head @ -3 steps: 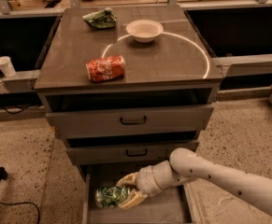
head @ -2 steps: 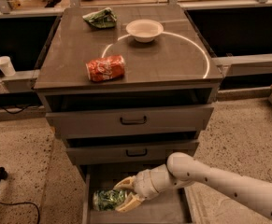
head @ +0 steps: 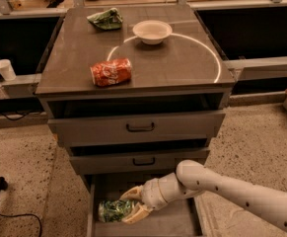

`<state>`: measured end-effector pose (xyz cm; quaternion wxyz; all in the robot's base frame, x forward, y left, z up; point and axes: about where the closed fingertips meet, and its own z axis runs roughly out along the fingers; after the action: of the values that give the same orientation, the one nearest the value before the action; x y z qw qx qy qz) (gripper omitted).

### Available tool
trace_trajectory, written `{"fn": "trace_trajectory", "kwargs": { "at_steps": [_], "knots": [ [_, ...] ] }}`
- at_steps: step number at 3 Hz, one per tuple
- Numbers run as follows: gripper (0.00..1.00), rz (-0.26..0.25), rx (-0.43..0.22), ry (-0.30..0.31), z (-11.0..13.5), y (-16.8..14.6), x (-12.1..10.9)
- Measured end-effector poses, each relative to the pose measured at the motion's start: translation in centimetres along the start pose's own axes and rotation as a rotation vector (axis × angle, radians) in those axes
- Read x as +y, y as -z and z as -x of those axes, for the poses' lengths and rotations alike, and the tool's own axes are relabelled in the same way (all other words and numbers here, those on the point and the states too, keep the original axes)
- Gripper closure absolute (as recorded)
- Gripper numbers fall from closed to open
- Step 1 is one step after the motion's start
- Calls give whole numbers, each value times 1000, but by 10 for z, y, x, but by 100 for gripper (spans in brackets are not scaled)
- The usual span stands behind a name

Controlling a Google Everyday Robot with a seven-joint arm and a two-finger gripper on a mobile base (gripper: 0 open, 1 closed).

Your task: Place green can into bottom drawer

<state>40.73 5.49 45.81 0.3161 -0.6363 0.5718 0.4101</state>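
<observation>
**Green can (head: 114, 210) held low inside the open bottom drawer (head: 175, 222)**

Green can lies on its side in the left part of the drawer, clasped at its right end by the gripper (head: 129, 205), one finger above it and one below. Whether it touches the drawer floor cannot be told. The white arm (head: 232, 194) reaches in from the right. The two upper drawers are slightly ajar. On the cabinet top (head: 182, 58) sit a red can (head: 111, 72) on its side, a white bowl (head: 152, 31) and a crumpled green bag (head: 105, 19).
</observation>
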Motion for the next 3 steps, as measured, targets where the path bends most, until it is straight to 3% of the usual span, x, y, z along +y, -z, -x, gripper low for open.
{"fn": "trace_trajectory", "kwargs": {
  "at_steps": [1,2,3],
  "knots": [
    [100,-9,-40,-39,-30,2,-6],
    [100,-83,-50,-60,-103,-3,-27],
    [100,-83,-49,-61,-103,-3,-27]
  ]
}}
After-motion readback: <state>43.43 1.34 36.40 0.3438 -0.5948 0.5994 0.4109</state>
